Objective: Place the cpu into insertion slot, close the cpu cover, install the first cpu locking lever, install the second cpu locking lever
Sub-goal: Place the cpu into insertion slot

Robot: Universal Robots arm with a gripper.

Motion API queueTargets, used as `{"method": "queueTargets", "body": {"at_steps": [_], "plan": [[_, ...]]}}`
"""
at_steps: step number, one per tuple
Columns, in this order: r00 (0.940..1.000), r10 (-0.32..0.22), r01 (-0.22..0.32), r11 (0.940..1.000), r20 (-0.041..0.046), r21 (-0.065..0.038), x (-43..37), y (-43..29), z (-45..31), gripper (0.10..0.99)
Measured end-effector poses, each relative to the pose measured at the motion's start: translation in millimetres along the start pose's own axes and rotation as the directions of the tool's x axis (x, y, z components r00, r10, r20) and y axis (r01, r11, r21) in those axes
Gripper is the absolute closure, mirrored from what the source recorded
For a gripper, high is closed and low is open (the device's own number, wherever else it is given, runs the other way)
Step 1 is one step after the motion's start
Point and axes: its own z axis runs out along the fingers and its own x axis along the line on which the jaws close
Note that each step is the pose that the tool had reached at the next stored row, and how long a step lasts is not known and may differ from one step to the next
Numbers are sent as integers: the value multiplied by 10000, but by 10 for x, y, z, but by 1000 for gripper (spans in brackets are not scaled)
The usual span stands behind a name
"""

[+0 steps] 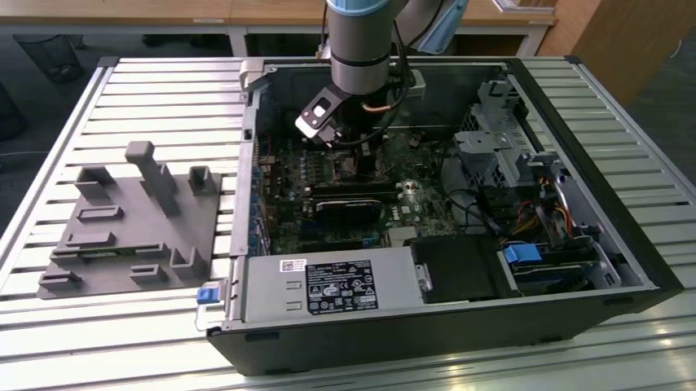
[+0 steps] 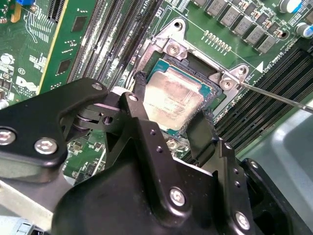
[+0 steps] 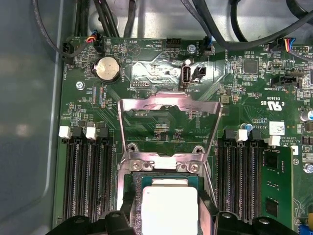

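The cpu (image 2: 173,98), a pale square chip with a metal top, sits in the black insertion slot (image 2: 200,66) on the green motherboard. My gripper (image 2: 172,100) has one black finger beside each of two opposite edges of the chip and is open around it. In the first wrist view the cpu (image 3: 168,208) lies between the fingertips (image 3: 122,218). The silver cpu cover (image 3: 166,104) stands swung open past the slot, its window showing board behind it. A thin metal lever (image 2: 274,95) sticks out beside the socket. In the exterior view the gripper (image 1: 354,159) reaches down inside the computer case.
Long black memory slots (image 3: 88,181) flank the socket on both sides. A black block (image 1: 348,208) sits nearer the front of the board, with the power supply (image 1: 326,285) in front of it. Cables (image 1: 539,220) and drive bays fill the exterior view's right. A grey fixture (image 1: 130,220) lies outside the case.
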Motion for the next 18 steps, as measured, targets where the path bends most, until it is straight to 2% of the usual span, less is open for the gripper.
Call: {"method": "queueTargets", "body": {"at_steps": [13, 18], "plan": [[10000, 5, -5, 10000, -26, -1, 38, 0, 11, 475], [10000, 6, -6, 10000, -24, 1, 38, 3, -35, 475]]}}
